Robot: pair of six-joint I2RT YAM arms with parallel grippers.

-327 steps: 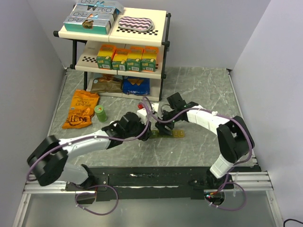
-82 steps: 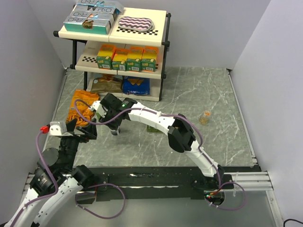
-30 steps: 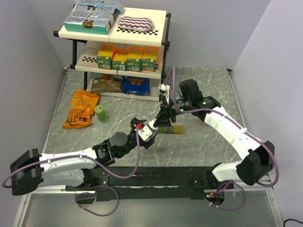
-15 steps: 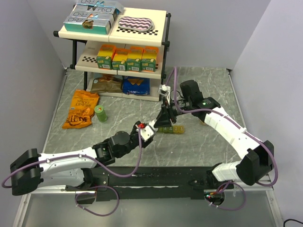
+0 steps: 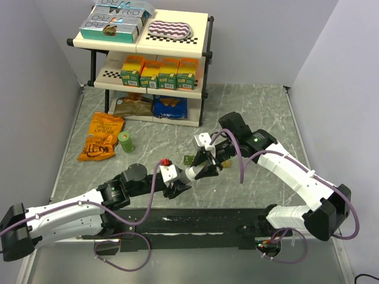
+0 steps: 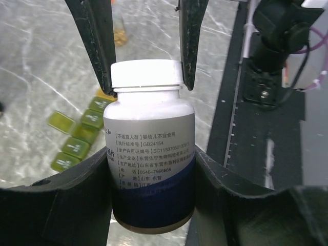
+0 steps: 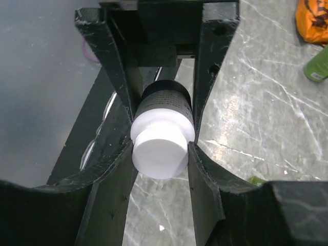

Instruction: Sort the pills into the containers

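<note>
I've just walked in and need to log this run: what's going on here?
Both arms hold one pill bottle between them, above the table. The left fingers clamp its labelled body, and the right fingers pinch its white cap, which is on. The green strip of containers lies on the table below, with neither arm touching it.

White bottle (image 6: 148,148), white cap (image 6: 147,72), navy band; containers (image 6: 77,139) olive-green; table (image 6: 41,61) grey marble.
</note>
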